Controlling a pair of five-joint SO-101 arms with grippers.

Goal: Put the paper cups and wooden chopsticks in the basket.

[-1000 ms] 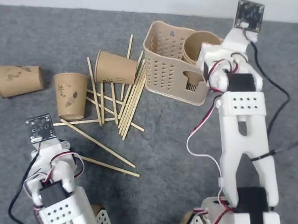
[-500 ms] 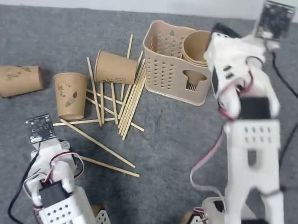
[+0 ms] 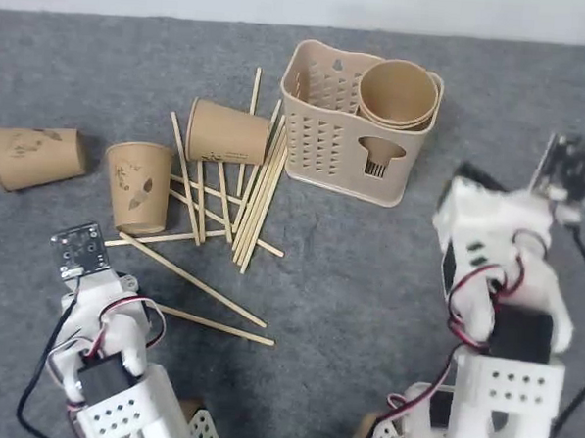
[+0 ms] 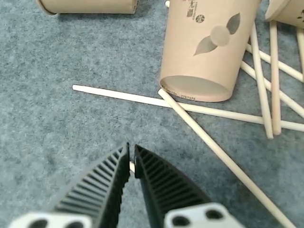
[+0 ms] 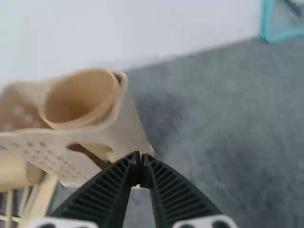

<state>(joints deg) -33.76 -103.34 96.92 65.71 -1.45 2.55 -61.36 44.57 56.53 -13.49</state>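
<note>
Holding nothing, jaws closed, your left gripper is the nearer one: paper cup just ahead, base toward it, wooden chopsticks lying mostly near-to-far beside it, basket toward the far edge of the table; right gripper likewise closed, empty.

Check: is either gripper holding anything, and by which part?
Nothing held: the left gripper and right gripper are both shut with nothing between the jaws.

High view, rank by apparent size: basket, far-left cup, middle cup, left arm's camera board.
1. Basket
2. Far-left cup and middle cup: they look about alike, so no ranking.
3. Left arm's camera board: smallest, though likely nearer the camera.
</note>
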